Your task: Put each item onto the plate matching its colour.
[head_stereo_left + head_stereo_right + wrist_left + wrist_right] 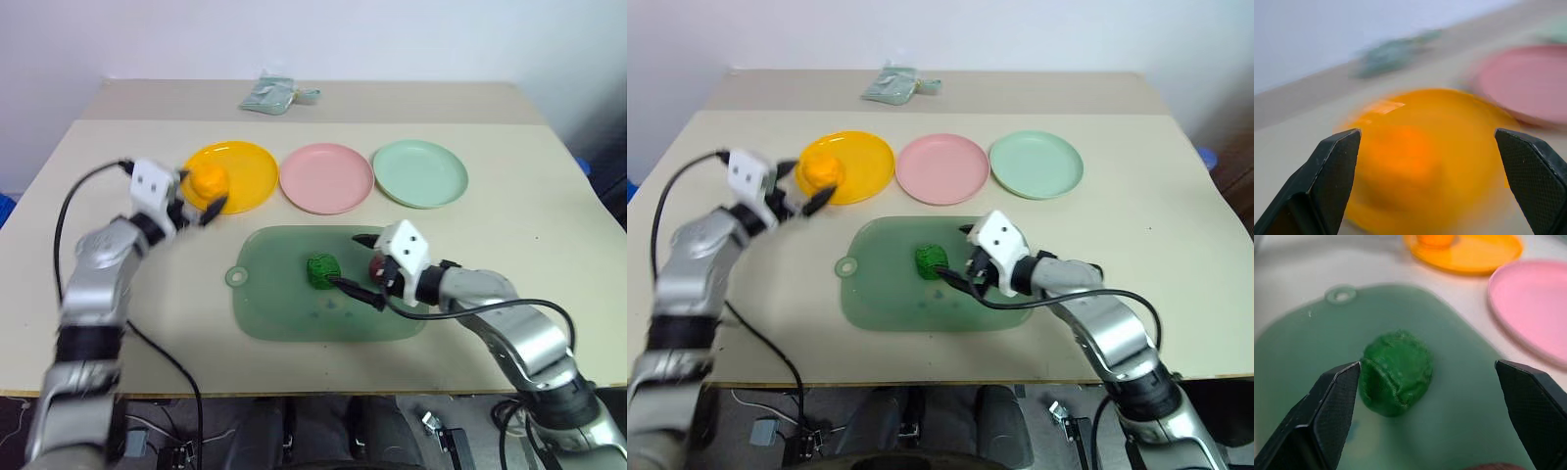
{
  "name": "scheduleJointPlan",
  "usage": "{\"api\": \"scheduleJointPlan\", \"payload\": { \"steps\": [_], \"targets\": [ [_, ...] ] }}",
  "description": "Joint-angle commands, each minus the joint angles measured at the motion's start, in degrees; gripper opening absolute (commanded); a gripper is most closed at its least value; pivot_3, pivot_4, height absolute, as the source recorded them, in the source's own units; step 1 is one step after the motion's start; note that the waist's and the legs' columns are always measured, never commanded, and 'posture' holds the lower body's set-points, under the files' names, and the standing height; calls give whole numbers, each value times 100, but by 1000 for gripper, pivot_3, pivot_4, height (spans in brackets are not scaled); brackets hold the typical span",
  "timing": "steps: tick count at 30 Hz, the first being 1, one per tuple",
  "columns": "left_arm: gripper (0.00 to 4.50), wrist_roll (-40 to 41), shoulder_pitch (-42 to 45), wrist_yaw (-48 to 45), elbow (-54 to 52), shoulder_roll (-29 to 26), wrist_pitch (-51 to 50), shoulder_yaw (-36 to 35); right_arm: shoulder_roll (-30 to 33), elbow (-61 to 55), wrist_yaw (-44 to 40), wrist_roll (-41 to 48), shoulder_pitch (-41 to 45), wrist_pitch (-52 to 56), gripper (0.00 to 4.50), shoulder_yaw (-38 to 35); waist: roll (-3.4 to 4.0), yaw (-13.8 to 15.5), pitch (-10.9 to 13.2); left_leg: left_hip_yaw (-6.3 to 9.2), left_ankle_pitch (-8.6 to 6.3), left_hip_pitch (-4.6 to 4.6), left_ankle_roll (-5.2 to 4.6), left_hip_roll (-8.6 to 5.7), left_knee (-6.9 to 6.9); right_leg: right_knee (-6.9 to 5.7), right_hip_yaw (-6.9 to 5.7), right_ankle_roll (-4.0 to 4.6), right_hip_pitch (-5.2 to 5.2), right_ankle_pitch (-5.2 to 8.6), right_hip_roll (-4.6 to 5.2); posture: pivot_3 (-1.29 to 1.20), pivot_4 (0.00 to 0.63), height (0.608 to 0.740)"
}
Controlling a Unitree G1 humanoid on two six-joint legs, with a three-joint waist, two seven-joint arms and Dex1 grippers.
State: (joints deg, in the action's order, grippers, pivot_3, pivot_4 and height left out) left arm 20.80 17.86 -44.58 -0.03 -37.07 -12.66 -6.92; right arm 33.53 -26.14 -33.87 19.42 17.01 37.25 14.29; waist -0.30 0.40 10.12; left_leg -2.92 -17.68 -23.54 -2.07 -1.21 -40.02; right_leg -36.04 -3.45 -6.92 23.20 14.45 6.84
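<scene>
The orange item (209, 180) sits on the left part of the yellow-orange plate (245, 164). My left gripper (201, 192) is at it, open, its fingers (1334, 166) spread wide to either side without touching. The bumpy dark green item (322, 269) lies on the translucent green board (294, 315). My right gripper (347, 260) hovers open just right of it, and the lump shows between the fingers (1332, 406). The maroon item (377, 264) lies on the board, mostly hidden behind the right gripper. The pink plate (326, 177) and the mint green plate (419, 173) hold nothing.
A small pale green packet (269, 95) lies at the table's far edge behind the plates. Cables trail from both arms over the table's near side. Bare tabletop stretches left of the board and right of the mint plate.
</scene>
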Motion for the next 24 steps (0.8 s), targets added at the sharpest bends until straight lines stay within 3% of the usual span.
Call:
{"api": "scheduleJointPlan", "payload": {
  "steps": [1,3,4,6,9,10,15,20,24],
  "targets": [
    [4457,430,-756,-770,-1523,-403,-412,334,-226,77,112,-250,230,157,4500,271,0,19,-1,2,1,0,1,0,-1,0,0,0,-1,0,0,0,150,740],
    [4457,599,-1130,-859,-1967,-466,-639,406,-337,205,131,-324,312,274,4500,374,1,38,-1,3,1,3,2,-2,-1,0,1,1,-6,0,2,0,150,740],
    [4491,651,-1243,-848,-2111,-454,-712,404,-380,249,117,-349,344,301,4240,406,1,32,-1,6,1,3,3,-2,-2,0,1,1,-7,0,2,0,150,740],
    [4500,748,-1383,-836,-2300,-438,-874,372,-467,274,88,-363,402,308,3588,414,1,25,-1,6,1,4,3,-2,-1,-2,2,2,-5,0,1,0,150,740],
    [4500,785,-1468,-798,-2469,-419,-995,358,-589,164,80,-274,509,371,2122,273,3,7,-2,4,1,4,3,-1,0,-5,3,2,0,0,-2,0,150,740],
    [4500,781,-1473,-779,-2514,-398,-1019,386,-628,104,86,-213,581,403,1870,163,3,3,-2,3,1,4,3,-1,1,-5,3,2,0,0,-3,0,150,740],
    [4500,752,-1448,-705,-2637,-264,-1057,542,-899,639,609,-259,1367,380,1814,-688,5,13,0,1,2,4,2,-1,1,-5,3,2,0,0,-4,0,150,740],
    [4500,735,-1423,-566,-2715,-82,-1078,671,-792,3083,1770,-1080,2444,-93,1814,-1367,3,32,-2,2,2,4,2,-4,2,-6,3,2,0,0,-4,0,150,740],
    [4500,695,-1454,-427,-2789,54,-1093,777,-817,5179,2019,-1418,3117,-1149,1814,-1510,6,-20,0,-6,2,4,1,-7,10,-5,5,3,2,0,-5,0,150,740]
  ]
}}
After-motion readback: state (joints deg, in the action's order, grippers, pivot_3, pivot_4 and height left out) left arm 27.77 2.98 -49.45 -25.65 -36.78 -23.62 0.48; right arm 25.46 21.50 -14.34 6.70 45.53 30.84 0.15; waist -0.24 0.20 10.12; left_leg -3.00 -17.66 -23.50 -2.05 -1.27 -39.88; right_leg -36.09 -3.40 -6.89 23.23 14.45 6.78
